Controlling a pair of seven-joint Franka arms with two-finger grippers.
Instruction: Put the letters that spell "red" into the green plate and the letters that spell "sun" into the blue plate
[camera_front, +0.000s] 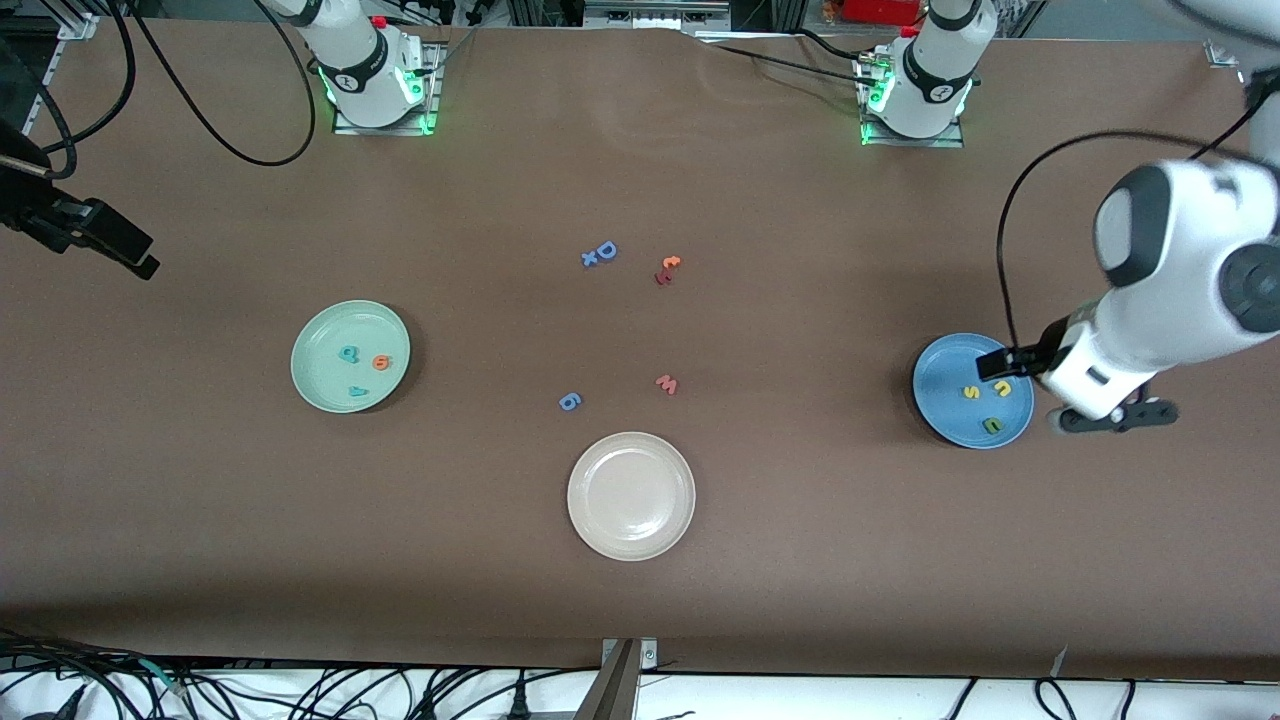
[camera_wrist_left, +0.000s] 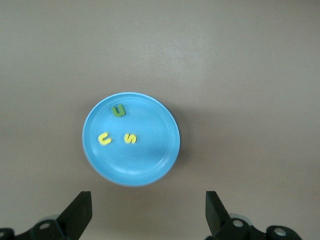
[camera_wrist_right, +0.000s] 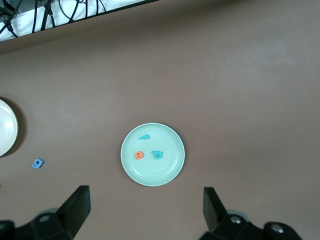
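Note:
The green plate (camera_front: 318, 372) lies toward the right arm's end of the table and holds a teal "d" (camera_front: 348, 352), an orange "e" (camera_front: 381, 362) and a teal "r" (camera_front: 356, 391). In the blue plate (camera_front: 940, 400), toward the left arm's end, lie a yellow "s" (camera_front: 970, 392), a yellow "u" (camera_front: 1003, 389) and a green "n" (camera_front: 991, 424). My left gripper (camera_wrist_left: 148, 200) hangs open and empty over the table beside the blue plate (camera_wrist_left: 150, 162). My right gripper (camera_wrist_right: 146, 196) is open and empty, high over the table beside the green plate (camera_wrist_right: 167, 172).
A beige-white plate (camera_front: 631, 530) sits nearest the front camera at mid-table. Loose letters lie around the middle: a blue "D" with a small "x" (camera_front: 600, 253), an orange and red pair (camera_front: 667, 269), a pink "w" (camera_front: 667, 384) and a blue "6" (camera_front: 569, 402).

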